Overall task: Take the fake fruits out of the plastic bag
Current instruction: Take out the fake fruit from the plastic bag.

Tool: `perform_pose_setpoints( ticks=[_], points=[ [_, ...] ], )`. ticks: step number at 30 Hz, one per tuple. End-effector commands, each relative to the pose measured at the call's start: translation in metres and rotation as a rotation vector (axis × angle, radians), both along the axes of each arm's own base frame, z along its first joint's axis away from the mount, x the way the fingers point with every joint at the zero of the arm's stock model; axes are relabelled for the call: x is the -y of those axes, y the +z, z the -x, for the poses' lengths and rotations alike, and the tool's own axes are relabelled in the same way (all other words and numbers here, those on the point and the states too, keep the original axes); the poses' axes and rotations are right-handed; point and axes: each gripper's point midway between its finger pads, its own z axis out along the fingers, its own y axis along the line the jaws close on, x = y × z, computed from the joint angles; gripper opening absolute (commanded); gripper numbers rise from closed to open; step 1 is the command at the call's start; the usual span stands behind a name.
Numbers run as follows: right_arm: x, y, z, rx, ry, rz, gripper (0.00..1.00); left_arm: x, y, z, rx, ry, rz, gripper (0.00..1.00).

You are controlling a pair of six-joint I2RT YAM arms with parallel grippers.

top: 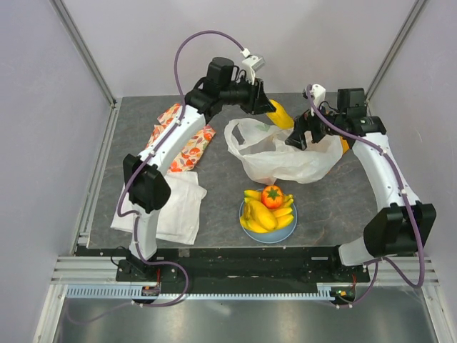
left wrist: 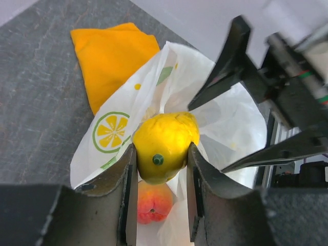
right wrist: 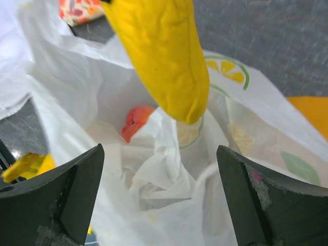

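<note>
My left gripper is shut on a long bumpy yellow fruit with a green stem dot, held above the mouth of the white plastic bag. The fruit also shows in the top view and the right wrist view. A peach lies inside the bag, also seen in the right wrist view. My right gripper is wide open and empty over the crumpled bag. Yellow bananas and a red-orange fruit with a green top lie on the light-blue plate.
An orange floral cloth lies at the back left and a flat white cloth at the front left. A plain orange cloth lies behind the bag. White walls and metal rails enclose the grey table.
</note>
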Motion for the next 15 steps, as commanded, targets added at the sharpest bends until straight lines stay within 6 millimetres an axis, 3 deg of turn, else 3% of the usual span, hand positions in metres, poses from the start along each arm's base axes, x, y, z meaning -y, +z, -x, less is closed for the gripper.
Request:
perform_pose_setpoints(
  ticks=[1,3,5,7,10,15],
  points=[
    [-0.006,0.045,0.002,0.074,0.002,-0.078,0.98,-0.022,0.04,-0.003,0.091,0.033,0.032,0.02],
    [0.012,0.05,-0.012,0.127,-0.102,0.003,0.98,-0.022,0.043,-0.002,0.101,0.033,0.032,0.02],
    [0.018,0.064,-0.014,0.176,-0.115,0.031,0.98,-0.023,0.05,0.001,0.106,0.027,0.044,0.02],
    [0.007,0.083,-0.007,0.227,-0.037,-0.001,0.98,-0.023,0.056,0.01,0.096,-0.009,0.065,0.02],
    [-0.008,0.091,0.003,0.234,0.033,-0.075,0.98,-0.02,0.057,0.026,0.054,-0.08,0.094,0.01],
    [-0.016,0.077,0.002,0.229,0.064,-0.075,0.98,-0.019,0.058,0.048,-0.003,-0.154,0.126,0.02]
  ],
)
